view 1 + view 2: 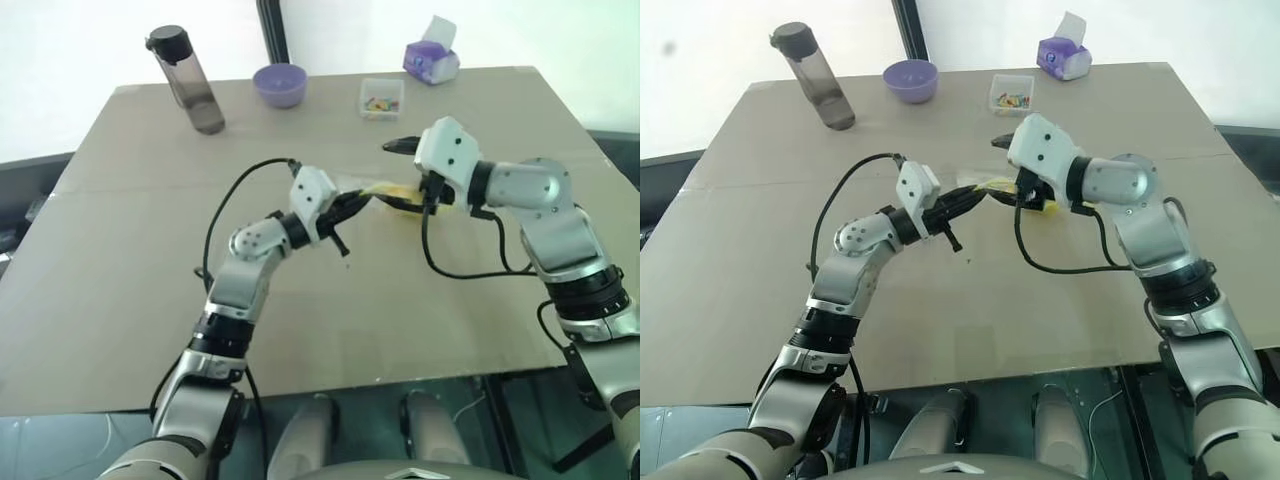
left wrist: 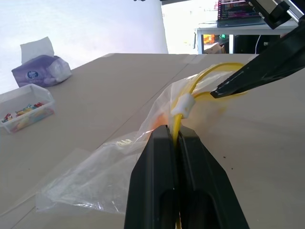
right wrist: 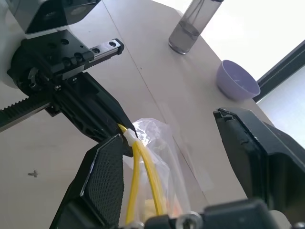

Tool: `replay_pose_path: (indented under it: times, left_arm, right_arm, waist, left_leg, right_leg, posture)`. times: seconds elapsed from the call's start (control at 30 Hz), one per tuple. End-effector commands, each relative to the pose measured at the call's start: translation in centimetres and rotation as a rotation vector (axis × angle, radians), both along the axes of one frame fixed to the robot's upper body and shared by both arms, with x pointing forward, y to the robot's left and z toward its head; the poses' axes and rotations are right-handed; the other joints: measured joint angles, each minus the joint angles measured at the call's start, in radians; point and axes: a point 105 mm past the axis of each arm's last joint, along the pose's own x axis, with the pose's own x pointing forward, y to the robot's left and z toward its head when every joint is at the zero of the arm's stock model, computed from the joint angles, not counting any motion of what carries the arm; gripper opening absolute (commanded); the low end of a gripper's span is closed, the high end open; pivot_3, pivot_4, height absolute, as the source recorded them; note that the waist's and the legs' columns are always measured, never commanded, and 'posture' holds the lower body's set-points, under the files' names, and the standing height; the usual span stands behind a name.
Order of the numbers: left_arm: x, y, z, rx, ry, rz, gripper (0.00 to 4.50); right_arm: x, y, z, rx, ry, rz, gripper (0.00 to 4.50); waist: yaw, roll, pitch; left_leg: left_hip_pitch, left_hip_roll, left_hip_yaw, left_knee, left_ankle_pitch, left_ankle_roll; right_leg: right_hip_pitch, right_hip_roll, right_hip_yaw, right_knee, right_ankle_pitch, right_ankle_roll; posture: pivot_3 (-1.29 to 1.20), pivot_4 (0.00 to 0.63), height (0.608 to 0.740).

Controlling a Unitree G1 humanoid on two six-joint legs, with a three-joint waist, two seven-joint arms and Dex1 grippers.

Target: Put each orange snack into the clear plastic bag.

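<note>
The left gripper (image 2: 177, 138) is clamped shut on the yellow seal strip of the crinkly clear plastic bag (image 2: 109, 167), holding it above the counter (image 1: 300, 330). The right gripper (image 3: 167, 167), jaws wide and empty, sits just beside the bag's mouth, straddling the strip; orange, probably the round orange snack (image 2: 159, 121), shows through the film.

Left arm reaching forward over the table, elbow bent, wrist angled toward the right; left gripper (image 2: 177, 143) roughly level, its two black fingers pressed together on the yellow seal strip (image 2: 177, 125) of the clear plastic bag (image 2: 95, 179). Right arm bent in from the right side, forearm crossing toward the middle, wrist turned left — right gripper (image 3: 176, 162) tipped slightly downward, fingers spread wide apart, one fingertip (image 2: 224, 89) just beside the left gripper's tips.
</note>
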Motion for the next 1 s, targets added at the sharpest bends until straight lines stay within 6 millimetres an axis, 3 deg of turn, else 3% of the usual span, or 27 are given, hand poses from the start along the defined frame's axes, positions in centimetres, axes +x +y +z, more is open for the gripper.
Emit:
replay_pose_path:
  times: [0.03, 0.1, 0.47, 0.87, 0.97, 1.0]
  left_arm:
    - [-0.5, 0.1, 1.6, -0.025, -0.067, -0.003, 0.0]
    - [-0.6, 0.1, 1.5, -0.031, -0.058, -0.003, 0.0]
    - [-0.6, 0.0, 1.3, -0.031, -0.045, -0.008, 0.0]
    - [-0.6, -0.1, 0.8, -0.027, 0.014, -0.008, 0.0]
    - [-0.6, -0.1, 0.8, -0.026, 0.017, -0.008, 0.0]
    - [-0.7, -0.1, 0.8, -0.027, 0.018, -0.009, 0.0]
  right_arm:
    - [-0.4, 0.5, 1.2, 0.001, -0.073, 0.032, 2.19]
    - [-0.5, 0.6, 0.8, -0.015, -0.073, 0.042, 1.47]
    - [-1.1, 1.0, -1.1, -0.095, -0.031, 0.078, 1.47]
    - [-1.0, 1.2, -1.5, -0.121, -0.041, 0.086, 1.47]
    - [-0.9, 1.2, -1.6, -0.122, -0.042, 0.086, 0.11]
    - [-0.9, 1.2, -1.6, -0.123, -0.042, 0.086, 0.04]
  waist:
    - [-0.001, 0.0, 0.0]
    - [-0.002, 0.0, 0.0]
    - [-0.003, 0.0, 0.0]
    - [-0.003, 0.0, 0.0]
    - [-0.003, 0.0, 0.0]
    - [-0.003, 0.0, 0.0]
  left_leg:
    - [0.0, 0.0, 0.0, 0.0, 0.0, 0.0]
    - [0.0, 0.0, 0.0, 0.0, 0.0, 0.0]
    - [0.0, 0.0, 0.0, 0.0, 0.0, 0.0]
    - [0.0, 0.0, 0.0, 0.0, 0.0, 0.0]
    - [0.0, 0.0, 0.0, 0.0, 0.0, 0.0]
    - [0.0, 0.0, 0.0, 0.0, 0.0, 0.0]
  right_leg:
    - [0.0, 0.0, 0.0, 0.0, 0.0, 0.0]
    - [0.0, 0.0, 0.0, 0.0, 0.0, 0.0]
    - [0.0, 0.0, 0.0, 0.0, 0.0, 0.0]
    - [0.0, 0.0, 0.0, 0.0, 0.0, 0.0]
    - [0.0, 0.0, 0.0, 0.0, 0.0, 0.0]
    - [0.0, 0.0, 0.0, 0.0, 0.0, 0.0]
  posture:
    - [0.0, 0.15, 0.739]
    - [0.0, 0.15, 0.739]
    - [0.0, 0.15, 0.739]
    - [0.0, 0.15, 0.739]
    - [0.0, 0.15, 0.739]
    - [0.0, 0.15, 0.739]
